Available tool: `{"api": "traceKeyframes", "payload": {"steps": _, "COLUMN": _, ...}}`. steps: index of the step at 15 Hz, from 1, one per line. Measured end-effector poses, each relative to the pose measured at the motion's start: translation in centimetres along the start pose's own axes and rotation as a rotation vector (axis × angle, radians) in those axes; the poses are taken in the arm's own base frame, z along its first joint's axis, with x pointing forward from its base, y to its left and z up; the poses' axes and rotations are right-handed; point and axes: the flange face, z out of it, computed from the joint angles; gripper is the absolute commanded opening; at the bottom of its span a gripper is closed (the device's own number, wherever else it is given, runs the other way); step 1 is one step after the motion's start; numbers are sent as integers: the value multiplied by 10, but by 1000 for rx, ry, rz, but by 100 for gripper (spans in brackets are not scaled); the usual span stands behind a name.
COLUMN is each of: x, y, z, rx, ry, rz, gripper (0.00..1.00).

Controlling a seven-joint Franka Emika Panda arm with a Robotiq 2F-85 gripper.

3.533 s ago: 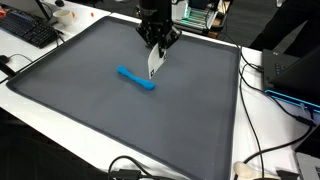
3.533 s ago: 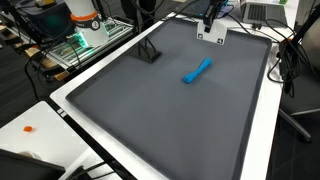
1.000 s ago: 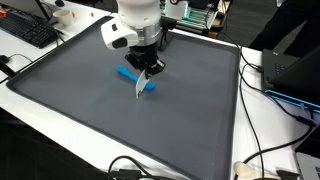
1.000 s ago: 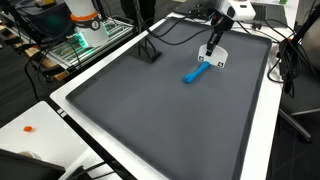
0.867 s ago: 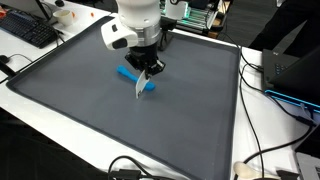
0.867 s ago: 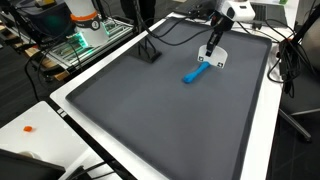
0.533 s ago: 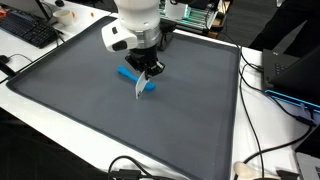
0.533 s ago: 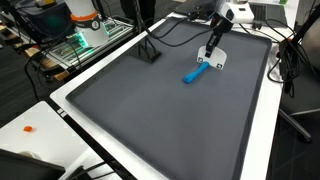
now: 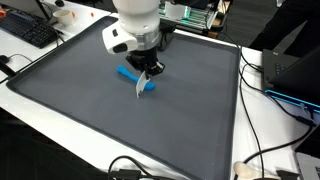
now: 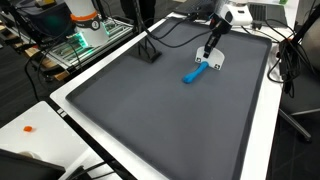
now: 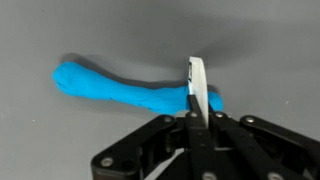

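My gripper (image 9: 146, 72) hangs low over the dark grey mat (image 9: 80, 80) and is shut on a thin white flat card (image 9: 141, 86) that points down toward the mat. A long blue object (image 9: 129, 75) lies on the mat right under and beside the card. In the wrist view the card (image 11: 196, 88) stands edge-on between my shut fingers (image 11: 196, 125), with the blue object (image 11: 120, 88) lying across behind it. In an exterior view the gripper (image 10: 210, 50) holds the card (image 10: 212, 60) over one end of the blue object (image 10: 194, 73). Contact between card and blue object cannot be told.
The mat (image 10: 140, 110) has a raised dark rim on a white table (image 9: 45, 100). A small black stand (image 10: 149, 53) sits on the mat. A keyboard (image 9: 25, 30), cables (image 9: 255, 150) and electronics (image 10: 85, 35) lie around the table edges.
Since 3.5 s ago the gripper has moved down toward the blue object, carrying the card. Over the last second little has visibly moved.
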Motion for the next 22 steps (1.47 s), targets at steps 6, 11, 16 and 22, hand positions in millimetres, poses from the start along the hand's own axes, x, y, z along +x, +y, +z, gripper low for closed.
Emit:
{"api": "traceKeyframes", "payload": {"steps": 6, "x": -4, "y": 0, "z": -1, "rx": 5, "ry": -32, "rz": 8, "gripper": 1}}
{"api": "traceKeyframes", "payload": {"steps": 11, "x": -5, "y": 1, "z": -7, "rx": 15, "ry": -25, "rz": 15, "gripper": 1}}
{"api": "traceKeyframes", "payload": {"steps": 16, "x": -7, "y": 4, "z": -32, "rx": 28, "ry": 4, "rz": 24, "gripper": 1}}
{"api": "traceKeyframes", "payload": {"steps": 22, "x": -8, "y": 20, "z": -61, "rx": 31, "ry": 46, "rz": 46, "gripper": 1}}
